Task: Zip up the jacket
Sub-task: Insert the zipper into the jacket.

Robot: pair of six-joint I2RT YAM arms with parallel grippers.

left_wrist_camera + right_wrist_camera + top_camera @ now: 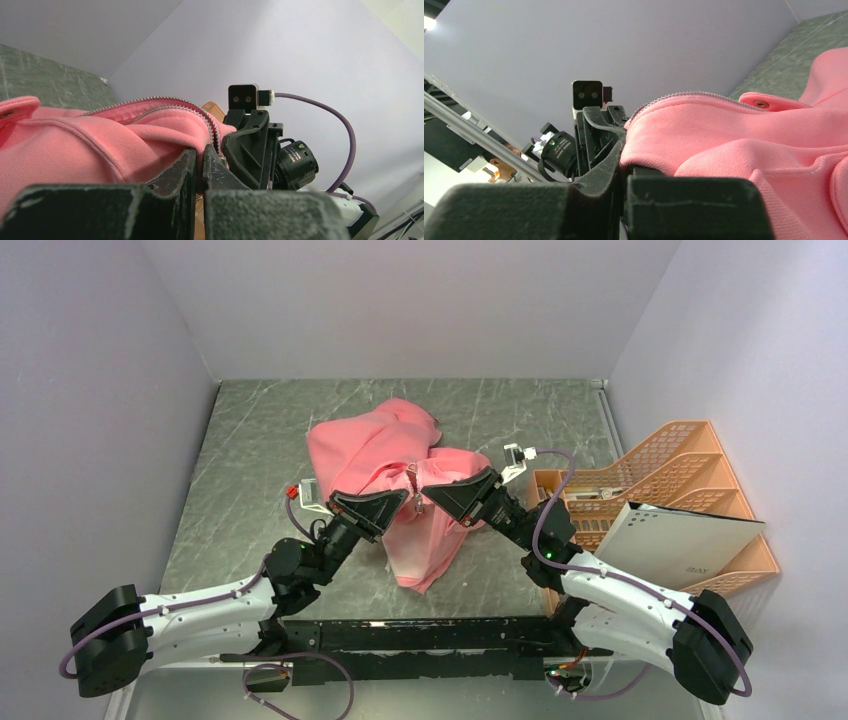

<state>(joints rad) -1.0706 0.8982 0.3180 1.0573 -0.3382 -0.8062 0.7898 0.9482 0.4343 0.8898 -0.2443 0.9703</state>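
Note:
The salmon-pink jacket (385, 455) lies bunched on the grey table, with its front hem lifted between my two grippers. My left gripper (403, 503) is shut on the fabric edge beside the zipper, and the left wrist view shows the left gripper (199, 152) pinching pink cloth under the zipper teeth (165, 102). My right gripper (431, 495) faces it from the right, almost touching. In the right wrist view, the right gripper (622, 167) is shut on the other fabric edge, below a row of zipper teeth (684, 94). The zipper pull is hidden in both wrist views.
An orange wire file rack (655, 465) stands at the right edge of the table, with a white folder (680, 540) leaning in it. Grey walls close in the left, back and right sides. Bare table (240, 490) lies left of the jacket.

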